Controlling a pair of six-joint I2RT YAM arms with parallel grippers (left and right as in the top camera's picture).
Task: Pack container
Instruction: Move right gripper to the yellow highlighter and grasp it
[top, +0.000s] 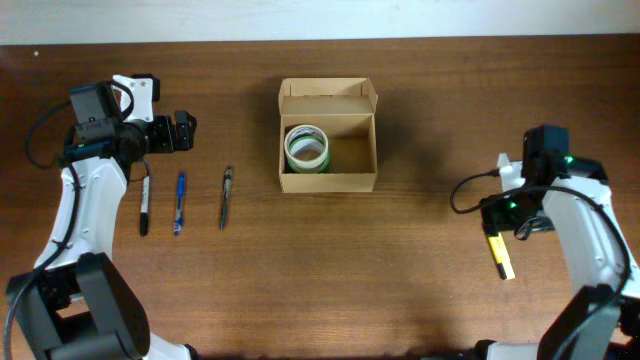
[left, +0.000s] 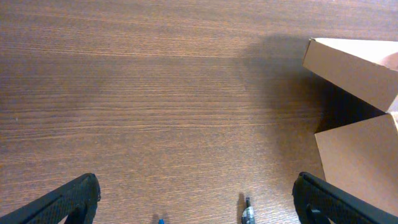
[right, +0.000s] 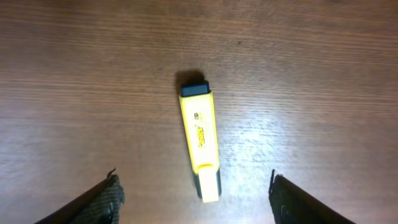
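Dark wooden table (top: 420, 300) is carrying the container (top: 328, 182) near its middle, its lid flap standing open at the back. A green-and-white tape roll (top: 306, 148) is lying flat in its left half, while the right half is showing bare cardboard. The left gripper (left: 196, 190) is hovering, fingers spread wide, near three pens (top: 180, 202). The right gripper (right: 194, 190) is hanging unclenched over a yellow highlighter (right: 200, 140).
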